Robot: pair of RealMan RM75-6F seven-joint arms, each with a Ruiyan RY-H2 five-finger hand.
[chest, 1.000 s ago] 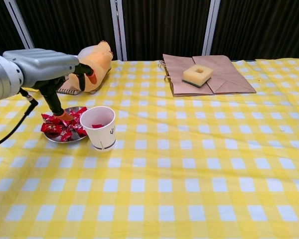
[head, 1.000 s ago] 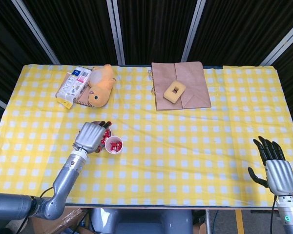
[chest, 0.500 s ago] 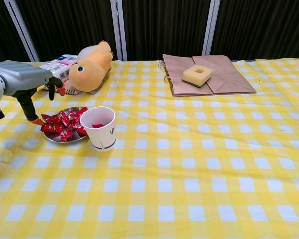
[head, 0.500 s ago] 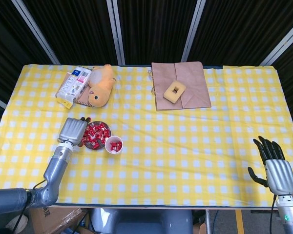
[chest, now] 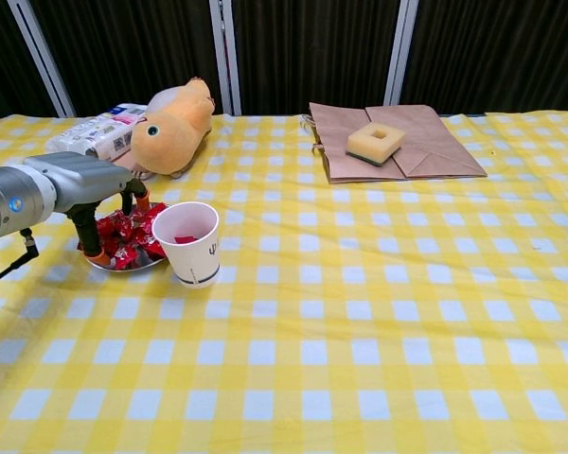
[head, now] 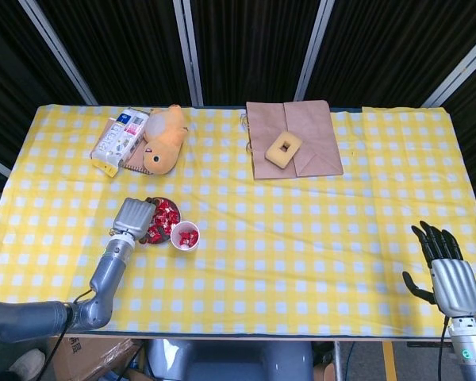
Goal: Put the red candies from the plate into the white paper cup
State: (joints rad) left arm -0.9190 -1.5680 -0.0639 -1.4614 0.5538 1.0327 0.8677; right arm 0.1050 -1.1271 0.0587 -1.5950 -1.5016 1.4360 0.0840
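The red candies (chest: 125, 238) lie heaped on the small plate (chest: 114, 266) at the left of the tabletop (chest: 360, 312), just beside the white paper cup (chest: 191, 242), which already holds a few; they look light, crinkly-wrapped and slippery, best pinched singly at a twisted wrapper end. The left robot hand (chest: 93, 194) hangs over the plate with fingertips down among them, though whether it holds one I cannot tell. The right robot hand (head: 448, 270) rests far off, fingers apart and empty.

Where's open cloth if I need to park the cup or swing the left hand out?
Bare cloth runs from the white paper cup right to the right hand, below the paper bag. It is crowded around the plate, under the left hand, with the plush toy behind.
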